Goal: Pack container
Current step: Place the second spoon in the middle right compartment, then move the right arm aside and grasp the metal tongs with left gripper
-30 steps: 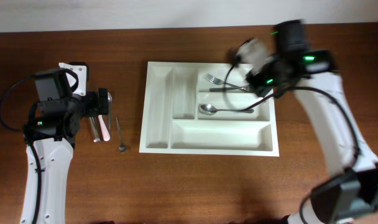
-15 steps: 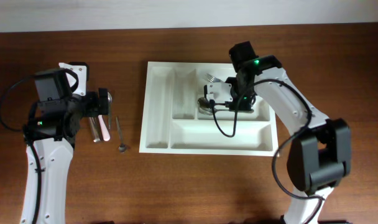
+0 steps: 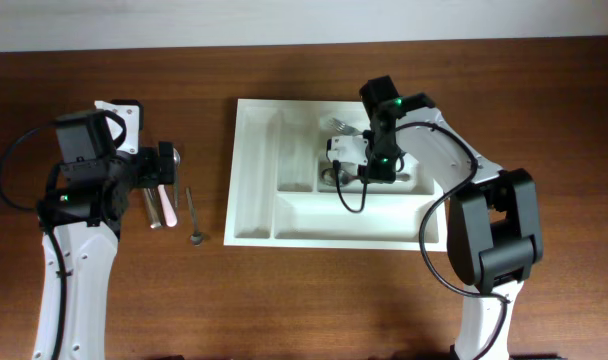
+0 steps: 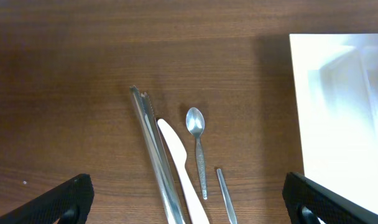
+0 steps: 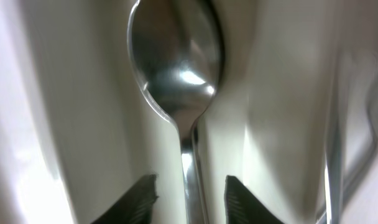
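The right gripper [image 5: 190, 194], jaws parted, straddles the spoon [image 5: 176, 56] lying inside the container [image 3: 254, 170].

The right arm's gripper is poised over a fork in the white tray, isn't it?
Not a fork: it is a spoon, whose bowl the right wrist view shows. The right gripper is poised over it in the white tray.

I see a tabletop [image 4: 64, 74] of brown wood, dull, with fine grain. The container [image 3: 252, 180] is smooth white plastic, a bit shiny. The big spoon [image 5: 176, 56] is bright, shiny metal. The little spoon [image 4: 197, 140] is metal too, and the white knife [image 4: 179, 168] looks like plastic.
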Robot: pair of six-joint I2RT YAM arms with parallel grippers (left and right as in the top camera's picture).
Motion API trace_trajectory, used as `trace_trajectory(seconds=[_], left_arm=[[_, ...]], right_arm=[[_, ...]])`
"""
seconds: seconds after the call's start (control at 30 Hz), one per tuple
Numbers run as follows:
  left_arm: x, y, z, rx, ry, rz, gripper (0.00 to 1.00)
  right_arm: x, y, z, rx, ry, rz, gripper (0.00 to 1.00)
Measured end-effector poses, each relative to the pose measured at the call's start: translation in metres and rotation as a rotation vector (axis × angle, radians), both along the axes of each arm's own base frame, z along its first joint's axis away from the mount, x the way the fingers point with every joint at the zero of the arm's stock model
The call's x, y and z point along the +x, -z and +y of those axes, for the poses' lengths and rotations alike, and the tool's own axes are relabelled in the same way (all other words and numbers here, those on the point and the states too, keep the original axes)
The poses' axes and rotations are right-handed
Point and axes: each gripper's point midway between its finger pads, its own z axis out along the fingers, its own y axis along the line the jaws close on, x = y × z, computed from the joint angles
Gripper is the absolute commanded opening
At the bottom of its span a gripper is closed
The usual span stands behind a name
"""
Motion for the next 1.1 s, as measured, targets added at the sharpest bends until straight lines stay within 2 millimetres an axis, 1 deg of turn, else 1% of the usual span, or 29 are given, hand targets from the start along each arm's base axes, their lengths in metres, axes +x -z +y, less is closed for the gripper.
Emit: trace_trajectory(seconds=[0.03,0.1,0.17,0.23,0.27,0.3,0.33,0.37,0.43,0.47,0.5,0.53,0.6,0.67,0.77,0.87,0.93,1.0,1.1], left_arm=[[0.000,0.000,0.000,0.000,0.000,0.000,0.99],[0.000,0.000,0.000,0.000,0.000,0.000,0.99],[0.000,0.000,0.000,0.000,0.000,0.000,0.99],[0.000,0.000,0.000,0.000,0.000,0.000,0.99],[0.000,0.000,0.000,0.000,0.000,0.000,0.99],[0.000,0.000,0.000,0.000,0.000,0.000,0.99],[0.000,0.000,0.000,0.000,0.000,0.000,0.99],[0.000,0.000,0.000,0.000,0.000,0.000,0.99],[0.000,0.000,0.000,0.000,0.001,0.000,0.99],[0.000,0.000,-0.001,-0.003,0.003,-0.001,0.99],[0.000,0.000,-0.002,-0.009,0.009,0.001,0.99],[-0.001,0.002,-0.003,-0.015,0.013,0.008,0.99],[-0.008,0.007,-0.006,-0.029,0.020,0.044,0.99],[-0.012,0.011,-0.010,-0.046,0.032,0.063,0.99],[-0.014,0.013,-0.018,-0.081,0.061,0.075,0.99],[-0.014,0.012,-0.019,-0.085,0.065,0.073,0.99],[-0.014,0.013,-0.013,-0.069,0.030,0.075,0.99],[-0.016,0.014,0.001,-0.052,-0.066,0.082,0.99],[-0.020,0.023,0.030,-0.040,-0.226,0.112,0.99]], right_arm=[[0.000,-0.006,-0.003,-0.017,0.040,0.009,0.99],[0.005,-0.027,-0.011,-0.051,0.138,0.006,0.99],[0.016,-0.058,-0.014,-0.043,0.232,-0.038,0.99],[0.036,-0.104,-0.020,0.005,0.370,-0.127,0.99],[0.043,-0.121,-0.025,0.031,0.435,-0.162,0.99],[0.051,-0.148,-0.034,0.071,0.522,-0.213,0.99],[0.058,-0.176,-0.047,0.113,0.612,-0.265,0.99],[0.061,-0.193,-0.059,0.141,0.688,-0.292,0.99],[0.063,-0.232,-0.094,0.214,0.882,-0.349,0.99],[0.062,-0.249,-0.116,0.255,0.994,-0.369,0.99],[0.060,-0.258,-0.130,0.280,1.066,-0.374,0.99],[0.054,-0.272,-0.157,0.326,1.199,-0.382,0.99],[0.040,-0.277,-0.185,0.387,1.369,-0.324,0.99],[0.024,-0.271,-0.210,0.441,1.536,-0.225,0.99],[0.004,-0.261,-0.235,0.492,1.713,-0.093,0.99],[-0.016,-0.255,-0.255,0.520,1.847,0.006,0.99],[-0.024,-0.254,-0.265,0.535,1.904,0.037,0.99],[-0.028,-0.254,-0.275,0.551,1.947,0.045,0.99],[-0.032,-0.255,-0.285,0.567,1.980,0.045,0.99]])
